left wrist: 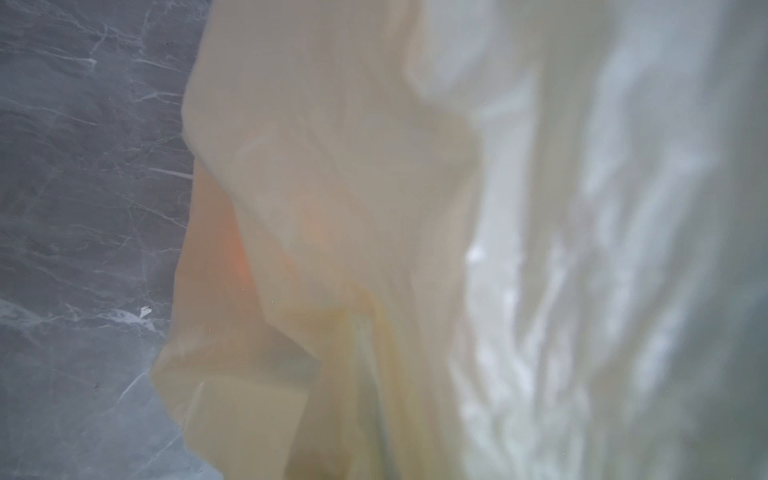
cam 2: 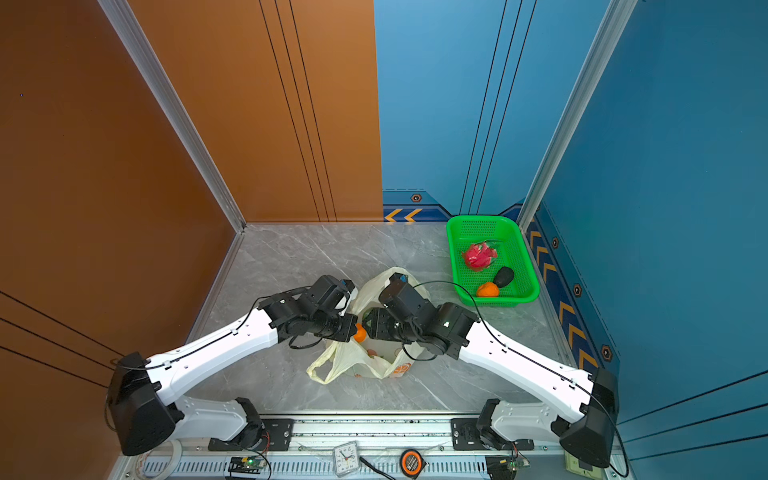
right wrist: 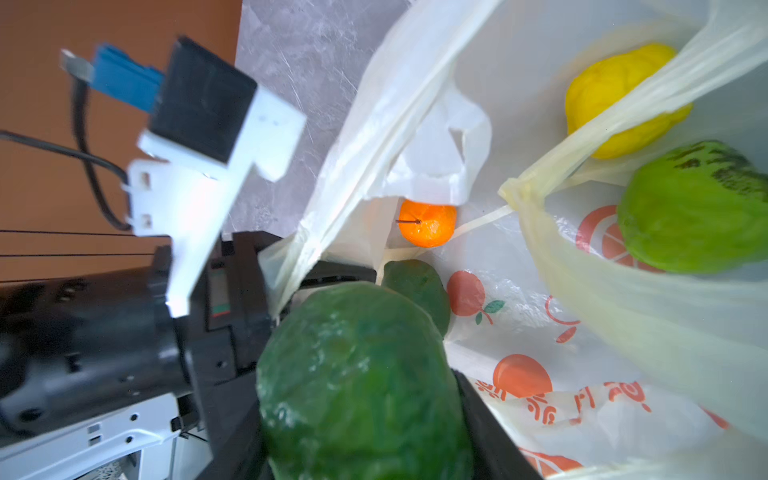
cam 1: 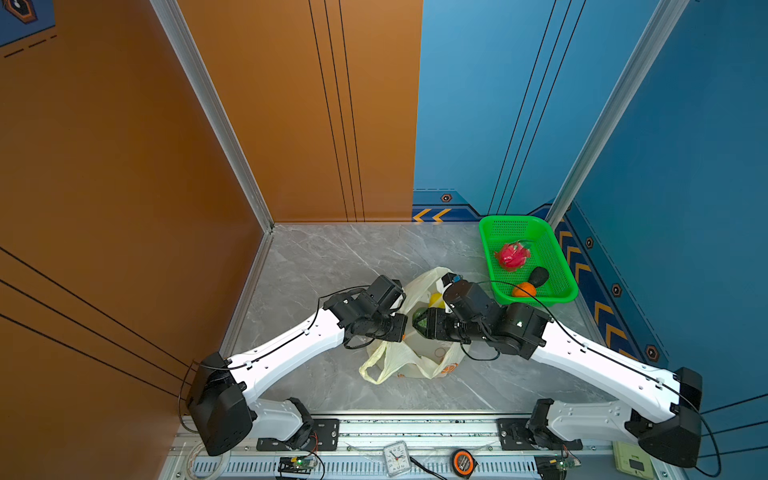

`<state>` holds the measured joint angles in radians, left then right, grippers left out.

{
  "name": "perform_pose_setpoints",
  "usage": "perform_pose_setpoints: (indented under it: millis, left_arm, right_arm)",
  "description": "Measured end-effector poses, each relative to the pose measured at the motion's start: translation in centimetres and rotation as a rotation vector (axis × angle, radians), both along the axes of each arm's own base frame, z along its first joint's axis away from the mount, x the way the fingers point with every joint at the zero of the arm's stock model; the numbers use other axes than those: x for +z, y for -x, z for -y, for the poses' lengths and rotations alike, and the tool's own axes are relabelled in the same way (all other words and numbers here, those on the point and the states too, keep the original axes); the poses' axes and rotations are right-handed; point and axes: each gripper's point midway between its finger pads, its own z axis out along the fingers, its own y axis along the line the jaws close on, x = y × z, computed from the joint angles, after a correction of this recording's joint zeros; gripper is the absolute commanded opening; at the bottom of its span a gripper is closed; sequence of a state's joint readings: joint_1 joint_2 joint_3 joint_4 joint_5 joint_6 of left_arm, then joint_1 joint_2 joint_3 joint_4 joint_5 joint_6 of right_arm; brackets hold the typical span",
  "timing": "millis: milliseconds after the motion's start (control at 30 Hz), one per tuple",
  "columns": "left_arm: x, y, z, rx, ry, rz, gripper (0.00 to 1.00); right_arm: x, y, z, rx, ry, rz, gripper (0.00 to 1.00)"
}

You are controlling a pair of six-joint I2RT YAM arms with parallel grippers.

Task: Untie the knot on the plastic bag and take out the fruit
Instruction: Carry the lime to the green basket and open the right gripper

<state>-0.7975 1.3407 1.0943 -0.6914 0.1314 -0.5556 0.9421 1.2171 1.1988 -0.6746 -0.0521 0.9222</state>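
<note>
While both arms reach inward over the grey marbled tabletop (cam 1: 332, 257), their jaws stand almost tip to tip. The left arm (cam 1: 291, 349) and the right arm (cam 1: 582, 353) come in from opposite sides.

Beneath and between the two sets of jaws lies the plastic bag (cam 1: 399, 357), pale cream with printed orange slices and with its mouth open. The left jaws are clenched on the film at the edge of that mouth. In the right wrist view the plastic (right wrist: 623, 332) runs taut into them, and the left wrist view shows little but blurred cream film (left wrist: 332, 166).

Well apart from the right jaws, on their outer side and farther back, stands a green basket (cam 1: 513, 230). It holds a pink-red dragon fruit (cam 1: 511, 254), a dark avocado (cam 1: 539, 276) and a basket orange (cam 1: 523, 289).

The right jaws are grasping a dark green fruit (right wrist: 357, 374), which sits between their black fingers just beside the left jaws; in a top view it shows at their tip (cam 1: 420, 322).

Inside the bag, beyond the right jaws, rest a lighter green fruit (right wrist: 694, 208) and a yellow fruit (right wrist: 615, 95), each partly behind a stretched strap. A second dark green piece (right wrist: 415, 291) lies just past the held one. A bagged orange (right wrist: 428, 222) sits behind it, close under the left jaws in a top view (cam 2: 360, 333).
</note>
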Motion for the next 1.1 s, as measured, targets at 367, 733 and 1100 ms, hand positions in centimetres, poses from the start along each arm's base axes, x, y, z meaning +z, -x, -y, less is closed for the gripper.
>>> perform_pose_setpoints:
  millis: [367, 733, 1100]
  left_arm:
    - [0.0, 0.1, 0.1, -0.018, -0.004, 0.009, 0.03]
    - [0.7, 0.3, 0.9, -0.037, 0.011, 0.024, 0.03]
    - [0.8, 0.3, 1.1, -0.041, 0.008, 0.038, 0.03]
  right_arm:
    - [6.7, -9.0, 9.4, -0.282, -0.107, 0.112, 0.48]
    - [1.0, -16.3, 25.8, -0.661, 0.009, 0.042, 0.47]
    - [-10.1, -20.4, 29.3, -0.675, 0.144, -0.164, 0.55]
